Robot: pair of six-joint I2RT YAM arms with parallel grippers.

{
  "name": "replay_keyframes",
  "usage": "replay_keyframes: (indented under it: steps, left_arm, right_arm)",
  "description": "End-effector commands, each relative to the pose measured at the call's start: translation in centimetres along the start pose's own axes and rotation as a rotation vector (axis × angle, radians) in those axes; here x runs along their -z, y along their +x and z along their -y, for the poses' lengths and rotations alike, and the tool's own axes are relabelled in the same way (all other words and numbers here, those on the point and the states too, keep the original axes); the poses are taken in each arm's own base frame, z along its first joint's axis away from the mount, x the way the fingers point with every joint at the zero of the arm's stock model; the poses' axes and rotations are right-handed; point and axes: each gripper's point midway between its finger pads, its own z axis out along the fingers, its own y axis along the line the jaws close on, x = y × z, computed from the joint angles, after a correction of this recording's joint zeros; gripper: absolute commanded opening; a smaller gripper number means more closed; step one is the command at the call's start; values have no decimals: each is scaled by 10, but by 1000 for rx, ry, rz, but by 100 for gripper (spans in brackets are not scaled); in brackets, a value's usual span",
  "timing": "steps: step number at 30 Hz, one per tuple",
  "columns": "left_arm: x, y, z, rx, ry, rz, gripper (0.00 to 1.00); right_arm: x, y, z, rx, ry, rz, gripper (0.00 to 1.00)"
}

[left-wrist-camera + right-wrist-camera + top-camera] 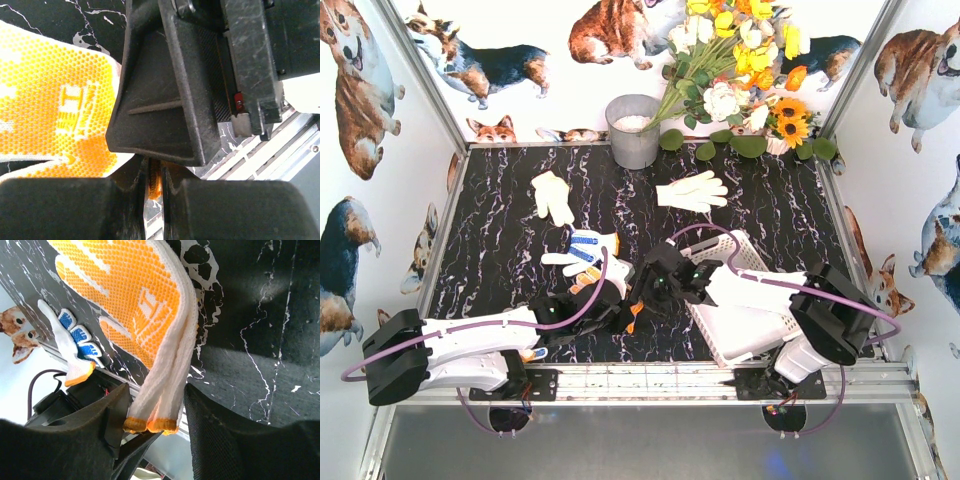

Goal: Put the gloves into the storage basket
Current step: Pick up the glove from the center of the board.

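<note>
Both claws meet at the yellow-palmed knit glove with orange cuff (130, 290), which is outside and just left of the white lattice-sided plastic basket (745, 335), low over the black marbled counter (500, 250). Left claw (152, 172) pinched tight on a sliver of the glove's orange edge. Right claw (157, 400) about half wide, fingers either side of the cuff, slight gap on one side. Blue-dotted white glove (585, 250) lies just behind the claws. Cream glove (553, 195) and plain white glove (692, 190) lie farther back, well apart, towards the grey metal bucket (633, 130).
</note>
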Motion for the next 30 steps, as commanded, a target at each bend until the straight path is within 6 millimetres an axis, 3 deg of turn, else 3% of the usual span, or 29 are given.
replay_keyframes:
  steps: [1, 7, 14, 20, 23, 27, 30]
  left_arm:
    - [3, -26, 16, 17, 48, 70, 0]
    - [5, -30, 17, 21, 52, 82, 0]
    - [8, -32, 18, 30, 55, 90, 2]
    - [18, -36, 12, 41, 45, 111, 50]
    - [25, -40, 5, 49, 24, 132, 69]
    - [34, -45, -7, 63, -5, 157, 88]
    - [37, -49, -22, 103, -50, 162, 93]
  right_arm:
    - [-5, 0, -10, 21, -29, 15, 48]
    - [-9, 4, -7, 39, -9, 5, 37]
    - [-3, 2, -10, 53, -9, 23, 1]
    - [2, 2, -16, 55, -18, 26, 0]
    - [6, -2, -20, 61, -21, 35, 0]
    - [14, -10, -24, 62, -34, 42, 0]
    - [20, -16, -26, 67, -39, 44, 0]
